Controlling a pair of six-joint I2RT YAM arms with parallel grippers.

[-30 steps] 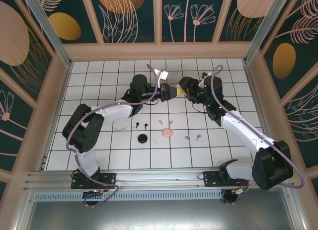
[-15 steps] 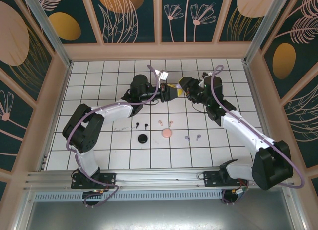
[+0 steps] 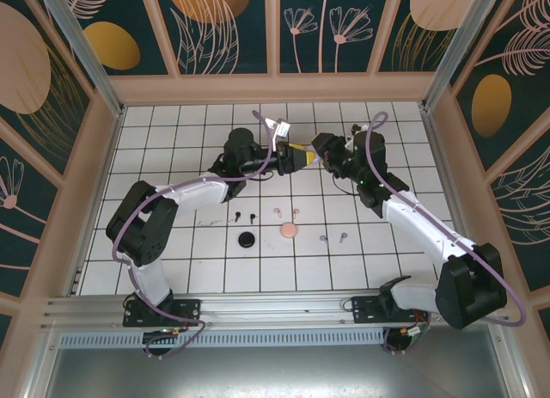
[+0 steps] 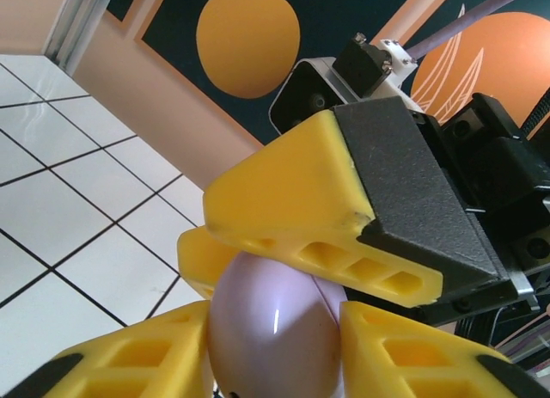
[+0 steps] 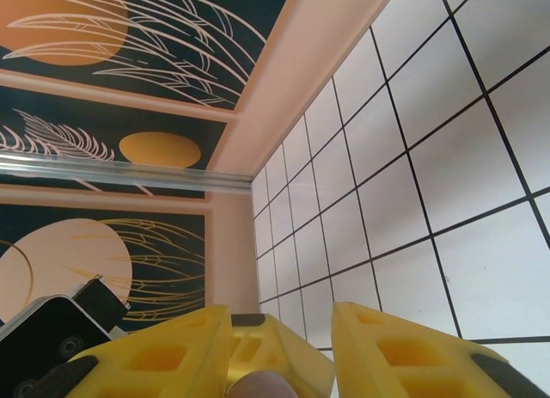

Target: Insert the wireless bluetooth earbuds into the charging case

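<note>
Above the worktop, beyond the pink disc, clamps the lilac case between left gripper and right gripper, both closed on it. Inserts nothing yet: leaves black earbuds left of that disc, pink earbuds just beyond, lilac earbuds right. Sees no obstruction besides the black disc, further left.

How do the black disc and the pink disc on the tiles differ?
The black disc is dark; the pink disc is pale. The black disc lies left of the pink disc and slightly lower in the top view. Both are round and lie flat on the tiled table.
</note>
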